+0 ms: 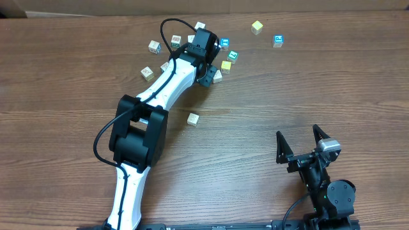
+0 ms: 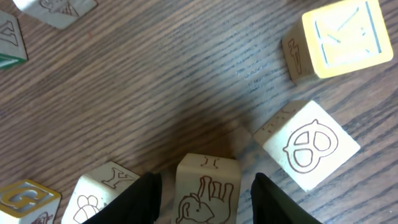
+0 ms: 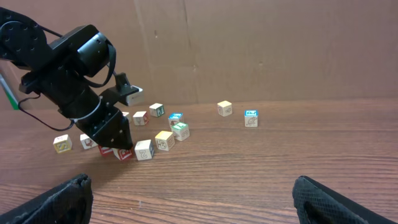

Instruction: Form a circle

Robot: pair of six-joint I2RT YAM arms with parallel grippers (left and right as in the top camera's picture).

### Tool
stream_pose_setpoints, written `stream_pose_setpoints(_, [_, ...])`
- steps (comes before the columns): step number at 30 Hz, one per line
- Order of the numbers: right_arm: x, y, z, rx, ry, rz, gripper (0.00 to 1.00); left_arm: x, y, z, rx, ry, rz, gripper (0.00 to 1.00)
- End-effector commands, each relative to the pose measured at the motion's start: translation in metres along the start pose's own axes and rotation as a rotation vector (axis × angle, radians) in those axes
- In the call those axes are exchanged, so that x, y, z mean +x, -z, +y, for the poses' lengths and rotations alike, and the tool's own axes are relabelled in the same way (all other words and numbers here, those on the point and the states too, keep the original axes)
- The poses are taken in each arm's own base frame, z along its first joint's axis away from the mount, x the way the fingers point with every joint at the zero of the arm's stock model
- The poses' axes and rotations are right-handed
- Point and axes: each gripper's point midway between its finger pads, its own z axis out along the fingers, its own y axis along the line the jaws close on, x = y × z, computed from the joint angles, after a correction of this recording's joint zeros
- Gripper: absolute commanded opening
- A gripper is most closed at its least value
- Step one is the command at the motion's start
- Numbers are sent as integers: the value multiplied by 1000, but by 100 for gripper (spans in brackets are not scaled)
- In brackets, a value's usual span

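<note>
The circle's small whitish toy cubes lie as a loose cluster (image 1: 226, 66) at the far middle of the table, around my left gripper (image 1: 208, 75). In the left wrist view the left gripper (image 2: 205, 202) is open astride a cube with a brown elephant print (image 2: 205, 186), a narrow gap showing on each side. A pretzel-print cube (image 2: 308, 146) lies to its right, a Y cube (image 2: 99, 190) to its left and a yellow-framed cube (image 2: 342, 40) further off. My right gripper (image 1: 305, 144) stands wide open and empty near the front right, far from the cubes.
Two outlying cubes, one yellow (image 1: 257, 27) and one blue (image 1: 278, 41), sit at the back right. A lone cube (image 1: 193, 118) lies mid-table beside the left arm. A brown cardboard wall (image 3: 261, 43) rises behind the table.
</note>
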Motion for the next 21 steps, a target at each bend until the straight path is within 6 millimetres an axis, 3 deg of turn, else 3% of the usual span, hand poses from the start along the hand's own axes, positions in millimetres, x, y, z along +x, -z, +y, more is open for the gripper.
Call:
stream_pose_setpoints(1, [2,0,-1,1,4,-1,100,-4,12,3,9,-6,-15,44])
stream_pose_setpoints(14, [2,0,-1,1,4,-1,100,2,8,2,10,-7,-1,33])
stream_pose_setpoints(17, [2,0,-1,1,4,-1,100,3,8,2,10,-7,0,40])
stream_pose_setpoints(21, [2,0,-1,1,4,-1,100,3,8,2,10,-7,0,40])
